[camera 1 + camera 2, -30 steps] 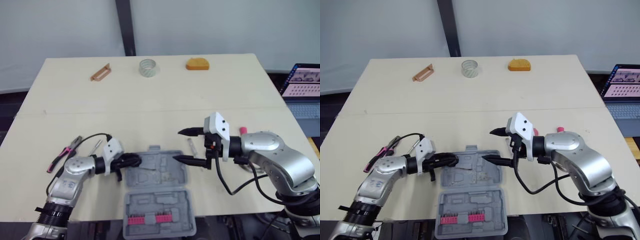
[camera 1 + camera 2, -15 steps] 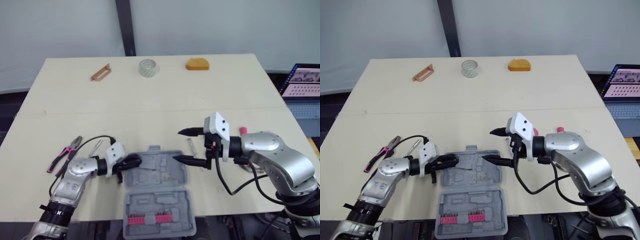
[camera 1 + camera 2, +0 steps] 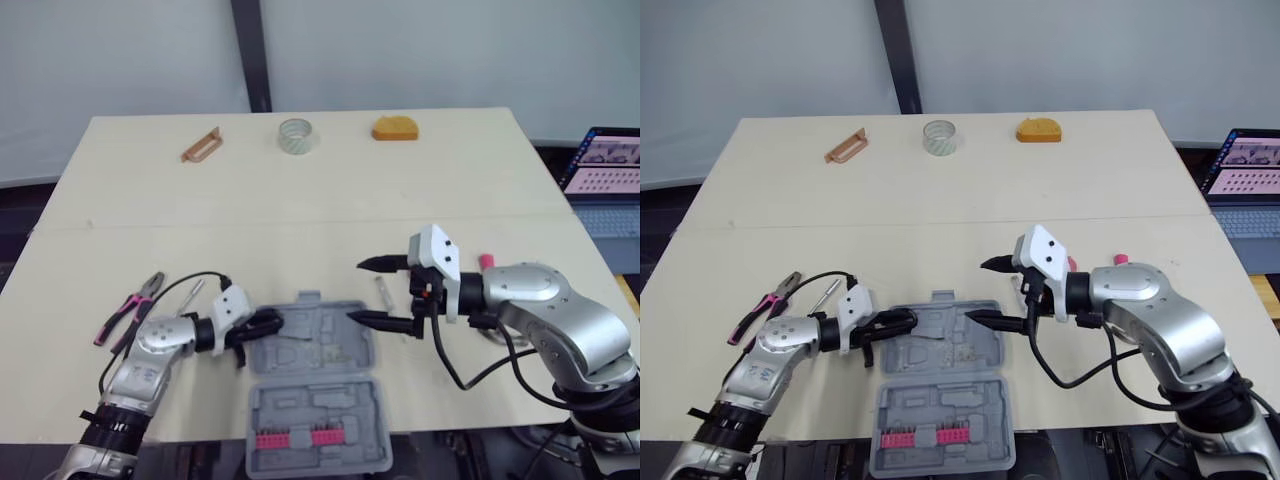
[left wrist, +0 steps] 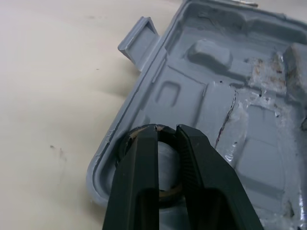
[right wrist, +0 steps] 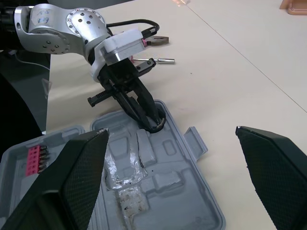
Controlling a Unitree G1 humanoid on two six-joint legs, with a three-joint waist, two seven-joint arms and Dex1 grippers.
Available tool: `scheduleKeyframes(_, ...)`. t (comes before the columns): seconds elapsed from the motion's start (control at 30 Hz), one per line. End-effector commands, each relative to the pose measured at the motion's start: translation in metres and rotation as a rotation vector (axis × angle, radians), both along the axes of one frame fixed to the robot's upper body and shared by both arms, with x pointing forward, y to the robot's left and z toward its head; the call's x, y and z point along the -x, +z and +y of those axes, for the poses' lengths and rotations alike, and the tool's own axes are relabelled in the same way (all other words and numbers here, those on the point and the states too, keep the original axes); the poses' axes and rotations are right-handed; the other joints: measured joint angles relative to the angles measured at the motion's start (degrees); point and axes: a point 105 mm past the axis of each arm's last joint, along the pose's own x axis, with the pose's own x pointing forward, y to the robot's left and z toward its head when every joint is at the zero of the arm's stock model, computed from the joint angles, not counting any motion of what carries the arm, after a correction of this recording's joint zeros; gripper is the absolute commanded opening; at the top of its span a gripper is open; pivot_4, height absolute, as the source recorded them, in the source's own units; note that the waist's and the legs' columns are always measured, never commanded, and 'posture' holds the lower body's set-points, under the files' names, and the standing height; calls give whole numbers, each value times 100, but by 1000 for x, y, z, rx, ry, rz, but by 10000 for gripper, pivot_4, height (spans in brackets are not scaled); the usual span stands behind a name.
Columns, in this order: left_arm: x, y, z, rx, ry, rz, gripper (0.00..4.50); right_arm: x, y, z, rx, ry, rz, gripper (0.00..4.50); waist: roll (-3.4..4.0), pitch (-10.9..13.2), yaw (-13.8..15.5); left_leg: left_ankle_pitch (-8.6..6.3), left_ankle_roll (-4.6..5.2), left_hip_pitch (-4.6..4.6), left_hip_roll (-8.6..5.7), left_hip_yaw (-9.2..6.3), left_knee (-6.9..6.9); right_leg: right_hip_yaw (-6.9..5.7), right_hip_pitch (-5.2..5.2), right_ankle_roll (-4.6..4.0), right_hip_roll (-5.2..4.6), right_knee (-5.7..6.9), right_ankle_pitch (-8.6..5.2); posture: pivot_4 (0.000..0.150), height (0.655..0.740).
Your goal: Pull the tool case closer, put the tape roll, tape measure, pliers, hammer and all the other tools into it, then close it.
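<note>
Pale tabletop (image 3: 300,200), open grey tool case (image 3: 315,400) at its near edge. Black tape roll (image 5: 157,125): likely light, rigid and slick, best pinched across its wall; sits in the case's far-half left corner recess. Left gripper (image 3: 272,322), forearm low and level, clamped on it. Right gripper (image 3: 356,290) hovers with fingers spread at the case's right edge.

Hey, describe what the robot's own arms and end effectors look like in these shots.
The left arm and right arm are silver-grey metal with rounded joint housings. A black cable loops to each wrist, where a white angular camera block sits. The left end effector and right end effector each have two black, tapering fingers.
</note>
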Motion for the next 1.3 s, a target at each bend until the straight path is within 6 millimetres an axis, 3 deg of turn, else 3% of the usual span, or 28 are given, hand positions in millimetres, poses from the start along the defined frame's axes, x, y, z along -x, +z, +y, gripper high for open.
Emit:
scheduleKeyframes(0.03, 4, 16, 3, 63, 1, 42, 7261, 2, 7, -2, -8, 16, -26, 45000, 0, 0, -5, 0, 0, 0, 0, 0, 0, 0, 0, 0, 0, 0, 0, 1500, 7400)
scheduleKeyframes(0.17, 1, 49, 19, 110, 60, 52, 7261, 0, 7, -9, -13, -6, -22, 45000, -1, 1, -2, 0, 0, -1, 1, -2, 0, 0, -1, 0, 0, 1, 0, 1500, 7400)
scheduleKeyframes(0.27, -4, 68, 51, 76, 182, 17, 7261, 0, 7, -25, -36, -60, 3, 45000, -1, 1, -1, 0, 0, -1, 1, -4, -1, 0, 0, 0, -1, 0, 0, 1500, 7400)
scheduleKeyframes(0.33, -2, 71, 71, 44, 245, 10, 7261, 0, 6, -38, -45, -104, 18, 45000, -1, 1, -3, -1, 1, -1, 1, -3, -4, 0, -1, 0, 0, -1, 0, 1500, 7400)
scheduleKeyframes(0.5, 21, 65, 133, -31, 451, 43, 7261, 5, -8, -90, -10, -283, 84, 45000, -1, 1, 1, -2, 2, 0, 1, 2, -16, 0, -1, 0, 0, -9, 0, 1500, 7400)
scheduleKeyframes(0.53, 29, 64, 153, -50, 516, 49, 7261, 6, -12, -107, -5, -342, 106, 45000, -2, 2, 4, -2, 3, 0, 2, 3, -17, 0, 0, 0, 0, -10, 0, 1500, 7400)
scheduleKeyframes(0.7, 62, 63, 213, -100, 719, 77, 7261, 14, -28, -168, 17, -539, 177, 45000, -10, 6, 22, -6, 11, 3, 3, 14, -16, 2, 6, 0, 0, -18, 0, 1500, 7400)
scheduleKeyframes(0.8, 81, 60, 240, -136, 819, 81, 15838, 17, -35, -198, 21, -637, 204, 45000, -10, 7, 26, -13, 18, 5, 3, 19, -13, 5, 9, -1, -2, -24, 0, 1500, 7400)
scheduleKeyframes(1.0, 108, 65, 285, -127, 1033, 22, 44770, 18, -55, -265, 37, -856, 230, 45000, -14, 8, 16, -18, 20, 6, 5, 25, -12, 7, 9, -1, -2, -29, 0, 1500, 7400)
scheduleKeyframes(1.13, 119, 58, 292, -124, 1072, 26, 44770, 18, -63, -294, 45, -950, 215, 45000, -13, 9, -12, -22, 23, 15, 6, 46, -23, 10, 8, -1, -4, -38, 0, 1500, 7400)
scheduleKeyframes(1.3, 123, 55, 293, -115, 1089, 21, 44770, 17, -82, -303, 75, -964, 237, 45000, -12, 9, -19, -24, 21, 21, 11, 59, -22, 12, 6, -1, -4, -37, 0, 1500, 7400)
